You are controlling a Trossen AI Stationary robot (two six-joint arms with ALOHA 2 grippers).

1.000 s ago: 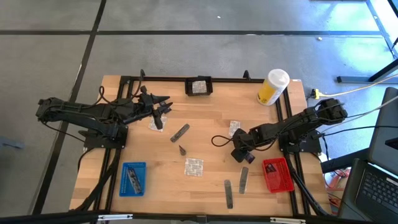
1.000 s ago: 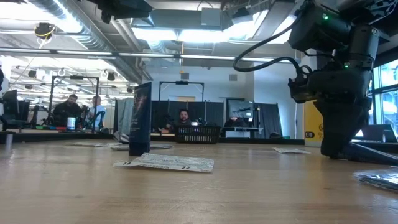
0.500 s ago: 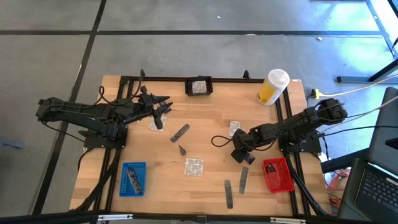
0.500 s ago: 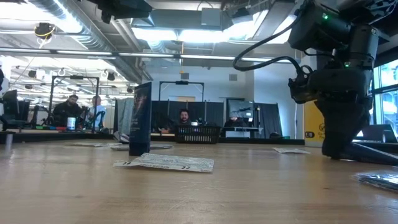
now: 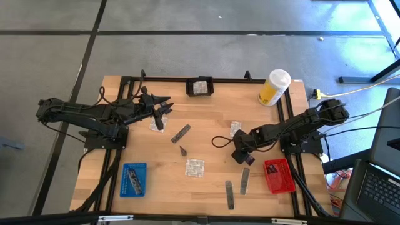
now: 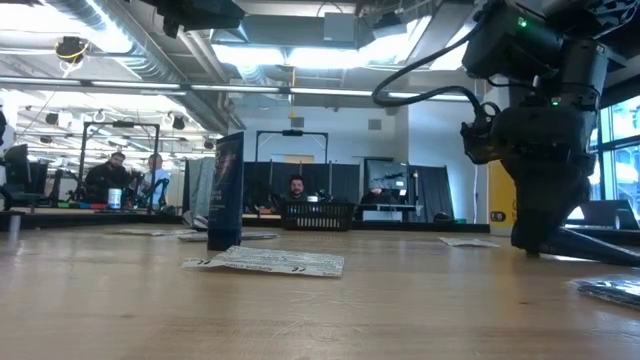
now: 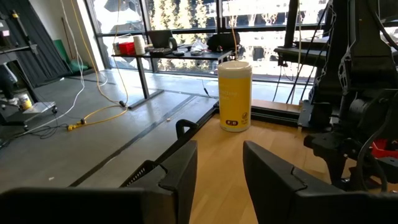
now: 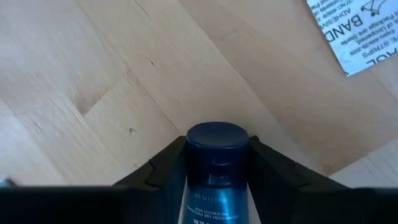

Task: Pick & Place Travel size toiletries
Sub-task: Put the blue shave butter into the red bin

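Right end effector (image 5: 242, 155): over the desk (image 5: 212, 119) right of centre, fingers closed on one dark tube (image 8: 217, 163). Left end effector (image 5: 164, 107): at the desk's left rear, fingers parted with a narrow gap, holding nothing.

High view, counted:
- Foil sachets, four: one (image 5: 194, 167) near the middle front; one (image 5: 235, 128) just beside the right end effector, to its rear; one (image 5: 155, 125) under the left end effector's tips; one (image 5: 200, 87) in a small black holder at the rear edge.
- Flat grey sticks, three: one (image 5: 180, 133) lying slantwise left of centre; two at the front, one (image 5: 229, 194) and one (image 5: 244, 180), side by side but apart.
- Small dark item, one (image 5: 183, 150), between the slanted stick and the middle sachet; kind too small to tell.
- Trays, two: blue tray (image 5: 134, 180) front left, with a dark grey item in it; red tray (image 5: 279, 175) front right.
- Yellow container (image 5: 274, 87) with white cap, one, at the right rear corner.

Low view: one sachet (image 6: 268, 261) flat on the desk in front of an upright dark tube (image 6: 226, 190); the right arm's end effector (image 6: 538, 245) is down close to the desk top at right. People sit in the room behind.

Left wrist view: own two fingers (image 7: 179, 176) apart and empty; yellow container (image 7: 234, 96) upright ahead.

Right wrist view: the tube's round dark cap is clamped between both fingers (image 8: 163, 168), above bare wood; a corner of one printed sachet (image 8: 362, 32) is nearby, apart from the tube.
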